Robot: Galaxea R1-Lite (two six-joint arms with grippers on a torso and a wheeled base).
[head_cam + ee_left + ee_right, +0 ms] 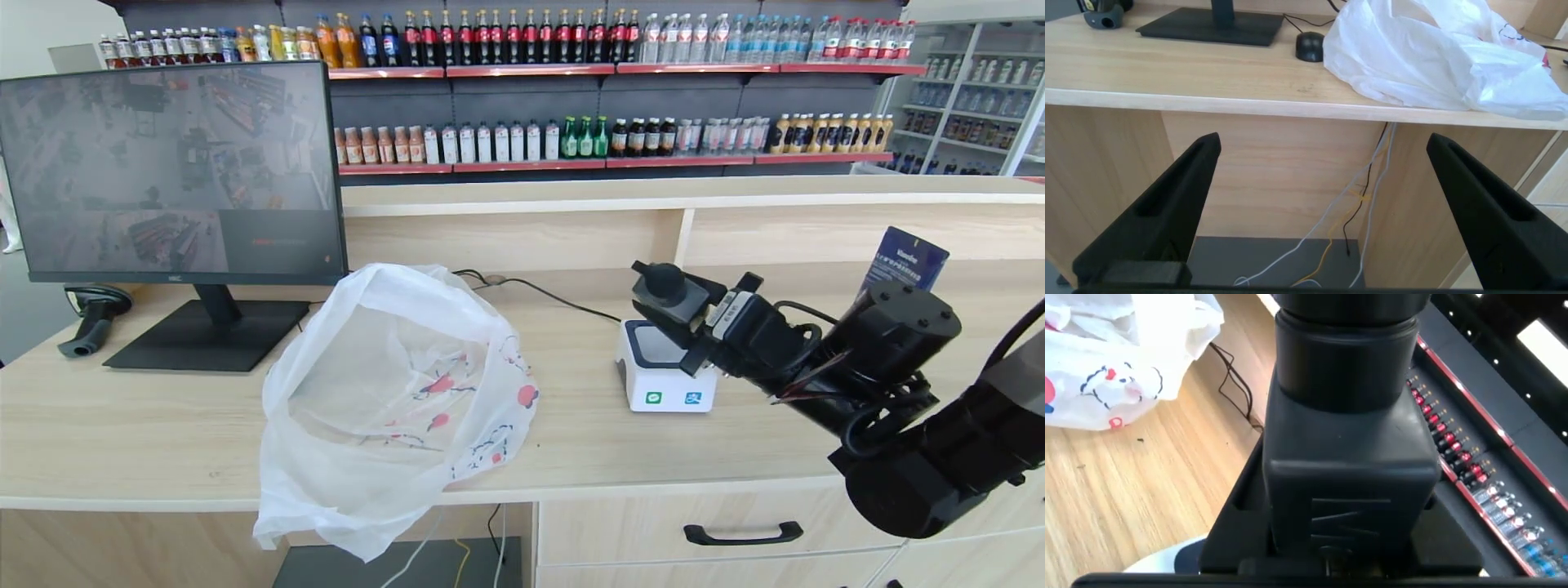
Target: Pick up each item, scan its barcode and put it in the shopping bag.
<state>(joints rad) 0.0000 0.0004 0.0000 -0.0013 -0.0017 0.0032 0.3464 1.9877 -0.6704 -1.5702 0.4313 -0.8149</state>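
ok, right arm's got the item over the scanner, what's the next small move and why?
Probably ease the item down toward the scanner window. The right gripper holds it over the scanner, and the bag sits apart to its left, so scanning looks like the pending step.

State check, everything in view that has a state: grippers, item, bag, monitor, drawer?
Left gripper: open, empty, below the counter edge.
Bottle: capped, held off the counter above the scanner box.
Right gripper: shut on the bottle.
Bag: slumped on the counter, part hanging over the front edge.
Monitor: on.
Drawer: shut.
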